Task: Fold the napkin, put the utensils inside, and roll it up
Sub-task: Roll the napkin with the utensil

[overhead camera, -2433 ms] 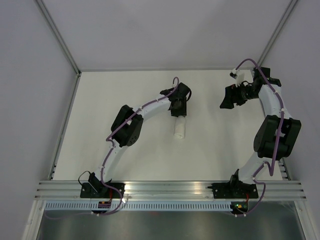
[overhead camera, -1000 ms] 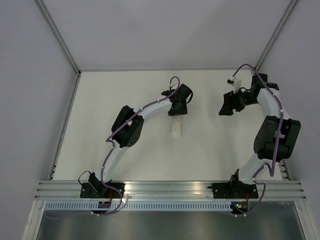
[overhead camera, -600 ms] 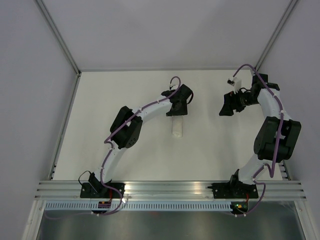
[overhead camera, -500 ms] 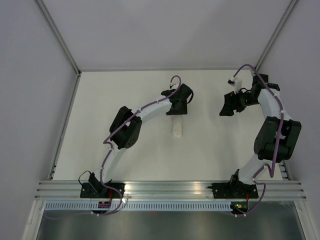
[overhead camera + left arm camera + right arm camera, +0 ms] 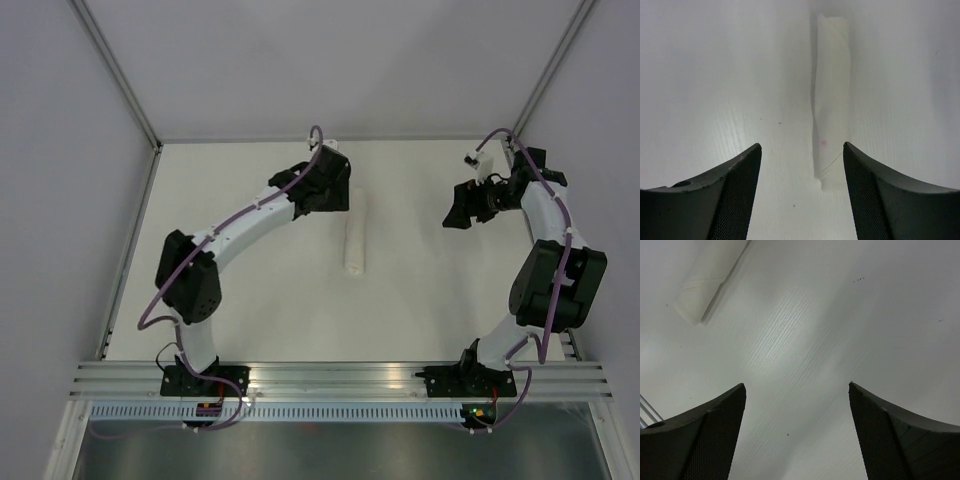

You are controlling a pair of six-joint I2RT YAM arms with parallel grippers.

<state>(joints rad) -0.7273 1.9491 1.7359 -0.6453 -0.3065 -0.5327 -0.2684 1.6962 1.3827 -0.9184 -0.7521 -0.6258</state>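
The napkin [image 5: 355, 232] lies rolled into a slim white cylinder in the middle of the table, running from far to near. No utensils show in any view. My left gripper [image 5: 338, 192] hovers just left of the roll's far end, open and empty. In the left wrist view the napkin [image 5: 831, 105] stretches away, its close end just inside the right fingertip [image 5: 852, 155], with the left gripper [image 5: 801, 146] holding nothing. My right gripper [image 5: 457, 206] is open above bare table at the right, well apart from the roll. The right wrist view shows the napkin [image 5: 710, 280] at upper left, far from the right gripper [image 5: 797, 385].
The white table [image 5: 250, 300] is bounded by grey walls and slanted metal posts [image 5: 120, 80]. An aluminium rail [image 5: 340, 378] carrying both arm bases runs along the near edge. The left arm's elbow [image 5: 190, 285] sits over the table's left side.
My left arm has swung away from the roll to the left and toward the far side, its jaws opening much wider. The roll's full length now shows. The right arm barely moved.
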